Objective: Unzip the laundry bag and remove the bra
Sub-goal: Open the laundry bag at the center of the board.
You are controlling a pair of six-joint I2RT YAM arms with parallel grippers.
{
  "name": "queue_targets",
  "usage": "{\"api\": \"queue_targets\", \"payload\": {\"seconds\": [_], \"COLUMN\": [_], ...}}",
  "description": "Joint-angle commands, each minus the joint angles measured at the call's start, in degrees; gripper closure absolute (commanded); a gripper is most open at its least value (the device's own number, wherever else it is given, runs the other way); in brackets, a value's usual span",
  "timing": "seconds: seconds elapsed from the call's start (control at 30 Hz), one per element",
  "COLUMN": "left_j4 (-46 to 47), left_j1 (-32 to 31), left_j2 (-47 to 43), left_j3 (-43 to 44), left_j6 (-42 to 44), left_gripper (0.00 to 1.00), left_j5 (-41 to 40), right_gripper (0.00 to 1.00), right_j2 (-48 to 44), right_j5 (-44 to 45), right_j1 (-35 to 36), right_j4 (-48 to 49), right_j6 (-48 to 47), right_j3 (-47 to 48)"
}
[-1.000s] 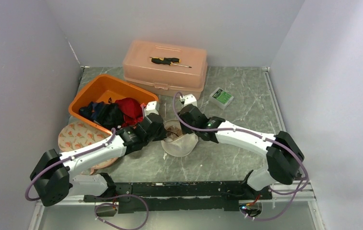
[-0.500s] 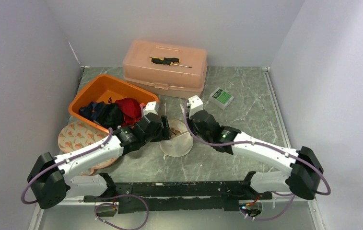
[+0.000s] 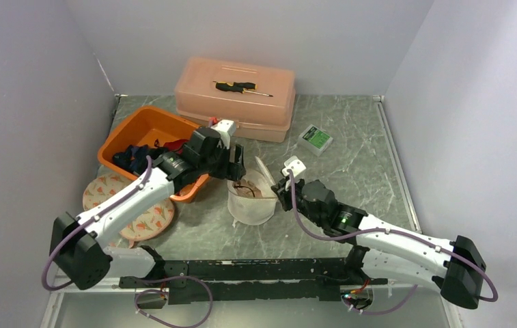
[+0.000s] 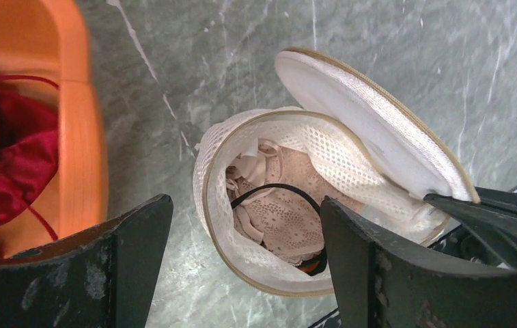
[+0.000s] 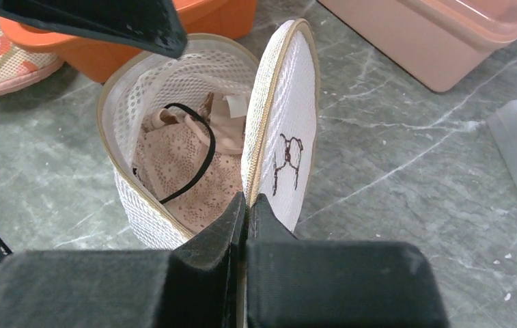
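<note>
**On the table [image 3: 351, 157]: laundry bag [image 3: 250, 205] unzipped, bra [image 4: 279, 215] inside**

Round mesh laundry bag stands upright near the table's middle, mouth up, long axis vertical. Its lid [image 5: 284, 137] is swung up on edge. The lace bra lies bunched inside, a black strap looped over it; its lower part is hidden by the mesh wall. Right gripper [image 5: 245, 201] is pinched tight on the lid's rim. Left gripper [image 4: 242, 229] hangs over the mouth, jaws wide, holding nothing. An orange bin [image 3: 147, 126] sits just beside
</note>
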Motion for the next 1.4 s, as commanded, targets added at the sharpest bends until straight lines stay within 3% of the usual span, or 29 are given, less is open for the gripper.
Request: {"api": "queue_targets", "payload": {"seconds": [0.0,0.27,0.63,0.73,0.83,0.97,1.1,1.3,1.37], "left_j4": [-1.1,-9.5,-9.5,-8.1,-8.9,-7.5,-6.6,-3.0,-1.9], "left_j1": [1.1,3.3,5.4,5.5,5.7,5.7,5.7,5.6,4.9], "left_j2": [4.2,17.7,23.3,23.6,24.1,22.4,18.5,7.5,4.4], "left_j3": [4.8,16.0,18.0,18.1,18.7,17.5,16.7,17.8,19.0], "left_j6": [10.7,20.8,30.7,31.1,30.6,28.4,25.7,19.1,18.7], "left_gripper": [0.15,0.17,0.24,0.39,0.69,0.96,0.97,0.97,0.97], "left_j5": [9.1,14.6,22.9,24.4,25.9,28.7,27.3,14.9,10.7], "right_gripper": [1.0,1.0,1.0,1.0,1.0,1.0,1.0,1.0,0.88], "right_j2": [-2.8,-4.2,-6.8,-7.4,-8.3,-9.3,-11.4,-21.9,-26.4], "right_j5": [-1.5,-1.5,-2.3,-2.1,-1.8,-1.7,-0.8,1.6,2.7], "right_j1": [1.0,1.4,1.9,2.1,2.4,2.5,2.5,2.7,2.7], "right_j4": [6.1,5.5,5.1,5.0,5.1,5.7,7.9,18.8,21.3], "right_j6": [-0.9,-1.9,-1.7,-1.5,-1.0,-0.3,1.5,5.6,6.8], "right_j3": [-1.8,-1.9,-3.2,-3.5,-3.9,-3.9,-4.7,-11.8,-14.7]}}
